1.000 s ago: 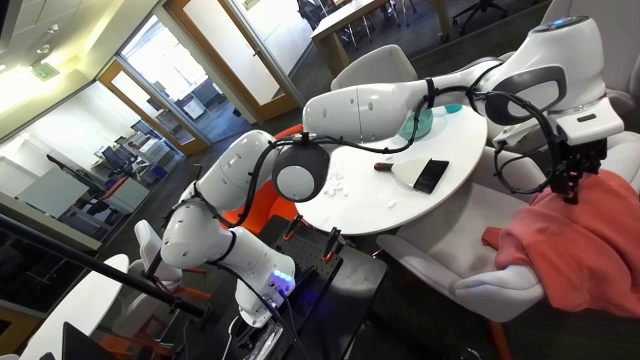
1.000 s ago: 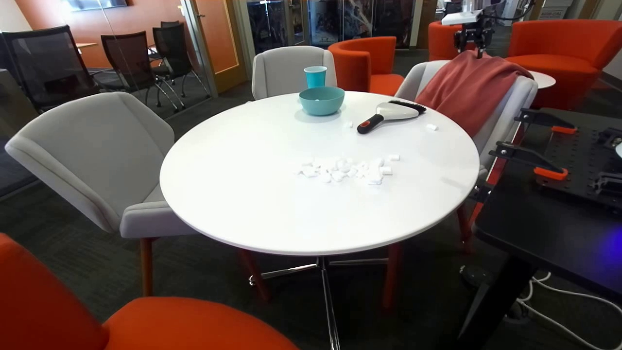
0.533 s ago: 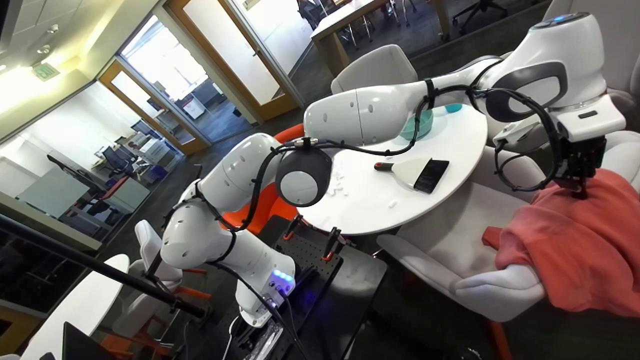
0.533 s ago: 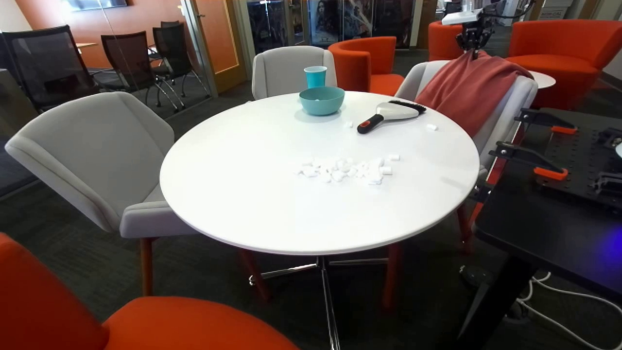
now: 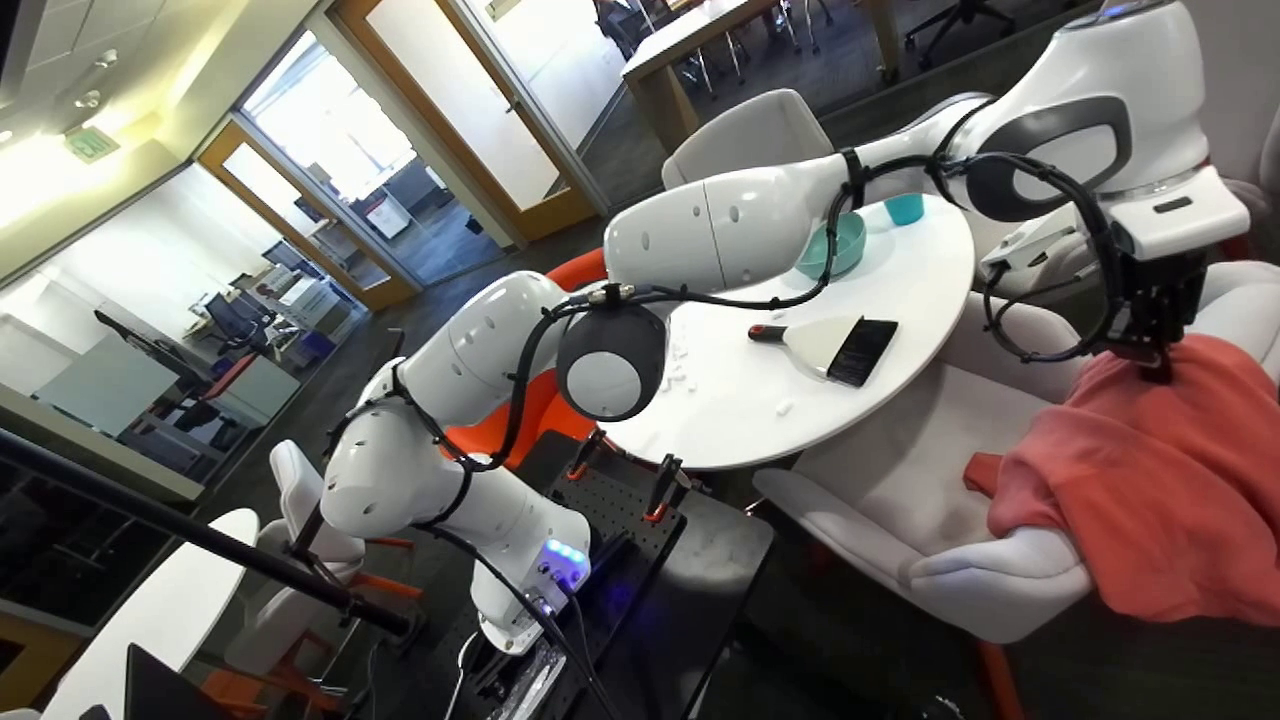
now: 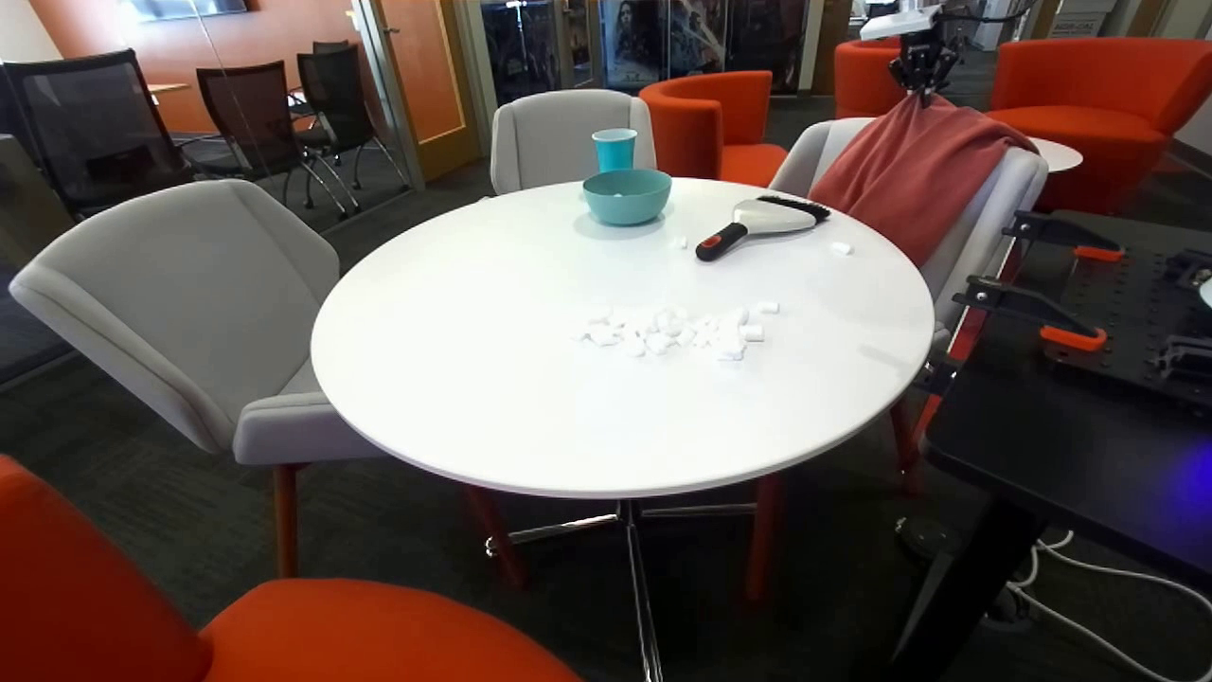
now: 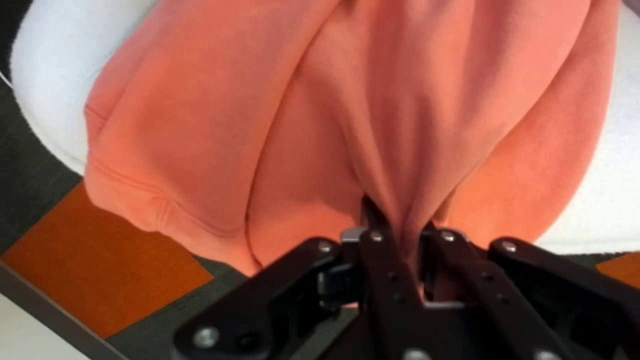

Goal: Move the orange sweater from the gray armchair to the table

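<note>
Clamping the gripper (image 7: 404, 227) on a narrow, bunched fold of the orange sweater (image 7: 305, 155) — holding that fold up as a small peak. Resting otherwise over the back of the gray armchair (image 5: 900, 485), right of the table (image 6: 464, 369) in both exterior views. Probably risking a slip, by hanging all the cloth's weight on so thin a pinch, or a snag, by pulling left before clearing the backrest. Perhaps threatening the brush (image 6: 772, 218) and white bits (image 6: 668, 324) too, by trailing a low hem across. Pointing the peak up into the gripper and a small flap left toward the seat; seemingly running lengthwise far to near — but being cut off at right in an exterior view, so not showing the full long axis.
</note>
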Action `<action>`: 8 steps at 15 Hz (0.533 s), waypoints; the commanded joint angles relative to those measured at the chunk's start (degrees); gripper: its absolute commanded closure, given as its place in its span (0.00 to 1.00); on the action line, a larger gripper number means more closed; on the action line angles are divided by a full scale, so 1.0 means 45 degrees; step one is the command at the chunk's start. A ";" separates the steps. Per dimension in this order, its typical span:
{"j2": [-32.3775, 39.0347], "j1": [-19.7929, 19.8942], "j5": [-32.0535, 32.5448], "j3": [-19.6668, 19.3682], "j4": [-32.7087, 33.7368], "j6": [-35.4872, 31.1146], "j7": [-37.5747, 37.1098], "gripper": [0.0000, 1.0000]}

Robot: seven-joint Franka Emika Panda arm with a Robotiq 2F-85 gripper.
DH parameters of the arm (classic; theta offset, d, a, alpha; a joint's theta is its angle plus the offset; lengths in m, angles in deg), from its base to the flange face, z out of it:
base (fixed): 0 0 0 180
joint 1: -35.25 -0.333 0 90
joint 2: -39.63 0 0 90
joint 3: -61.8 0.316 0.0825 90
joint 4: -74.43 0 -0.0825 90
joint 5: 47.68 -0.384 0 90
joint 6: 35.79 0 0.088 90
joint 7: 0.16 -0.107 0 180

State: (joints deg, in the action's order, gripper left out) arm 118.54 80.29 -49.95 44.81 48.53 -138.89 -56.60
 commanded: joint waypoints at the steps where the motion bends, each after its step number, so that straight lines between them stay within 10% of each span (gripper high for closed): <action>1: -0.0573 0.0240 0.0349 0.0433 0.1376 0.1701 0.0870 0.97; 8: -0.2900 0.0276 0.0356 0.1278 0.0984 0.2586 0.4832 0.97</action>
State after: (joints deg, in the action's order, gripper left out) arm 110.99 81.26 -48.92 48.31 54.16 -130.92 -42.41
